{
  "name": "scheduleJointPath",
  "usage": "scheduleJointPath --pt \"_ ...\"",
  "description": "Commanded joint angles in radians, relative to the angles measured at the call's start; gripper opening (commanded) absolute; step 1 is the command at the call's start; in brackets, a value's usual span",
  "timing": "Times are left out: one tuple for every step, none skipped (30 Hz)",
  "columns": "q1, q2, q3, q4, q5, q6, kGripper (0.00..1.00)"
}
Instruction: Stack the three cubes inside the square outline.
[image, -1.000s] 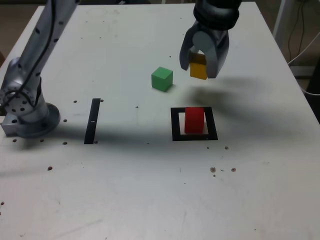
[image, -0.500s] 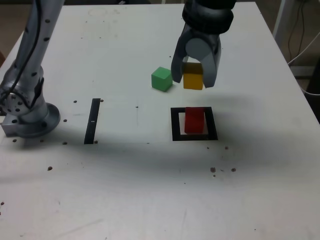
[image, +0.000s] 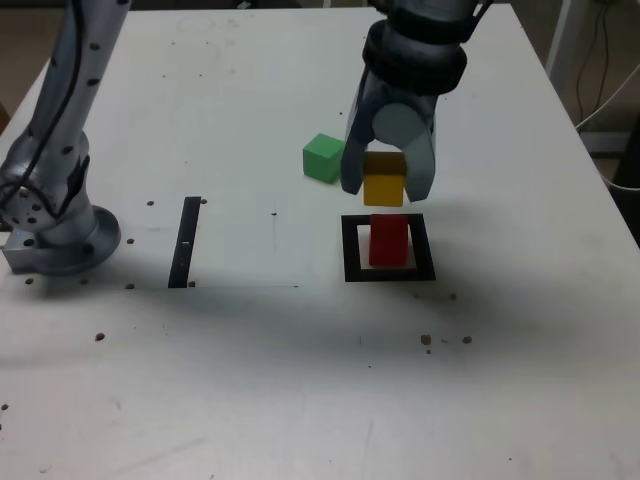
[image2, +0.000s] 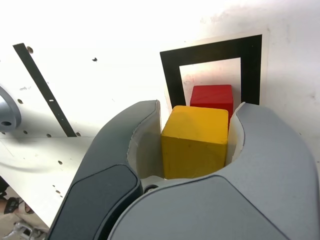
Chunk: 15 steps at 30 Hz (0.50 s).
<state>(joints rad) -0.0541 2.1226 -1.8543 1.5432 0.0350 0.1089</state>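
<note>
Above the black-framed square outline (image: 389, 248) — red cube (image: 389, 241) inside — the smooth grey hand (image: 387, 188) clamps the yellow cube (image: 383, 186).

Lab: bench-mounted arm (image: 60, 120), marked table (image: 250, 380)

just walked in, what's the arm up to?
The gripper has its jaws shut on the yellow cube, held in the air just above the red cube. The red cube sits inside the black square outline. The green cube waits on the table, beyond the outline.
</note>
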Motion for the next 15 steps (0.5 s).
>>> scheduleJointPath --pt "-0.009 0.012 0.005 -0.003 -0.007 -0.007 0.36" --pt "-0.013 0.016 0.007 -0.006 -0.01 -0.009 0.36" --pt "-0.015 0.019 0.009 -0.009 -0.012 -0.01 0.36" --pt "-0.018 0.022 0.011 -0.011 -0.015 -0.011 0.36" --pt "-0.02 0.026 0.012 -0.014 -0.018 -0.012 0.36" --pt "-0.022 0.029 0.013 -0.016 -0.02 -0.012 0.36" --pt "-0.023 0.032 0.013 -0.017 -0.022 -0.012 0.36" --pt "-0.025 0.036 0.014 -0.018 -0.023 -0.012 0.36" --pt "-0.026 0.038 0.014 -0.019 -0.024 -0.012 0.36" --pt "-0.027 0.041 0.015 -0.02 -0.026 -0.012 0.36" --pt "-0.028 0.043 0.016 -0.021 -0.026 -0.012 0.36" --pt "-0.028 0.045 0.017 -0.022 -0.027 -0.012 0.36" --pt "-0.029 0.046 0.019 -0.024 -0.027 -0.012 0.36" --pt "-0.029 0.047 0.021 -0.025 -0.027 -0.012 0.36" --pt "-0.029 0.048 0.023 -0.027 -0.027 -0.012 0.36"
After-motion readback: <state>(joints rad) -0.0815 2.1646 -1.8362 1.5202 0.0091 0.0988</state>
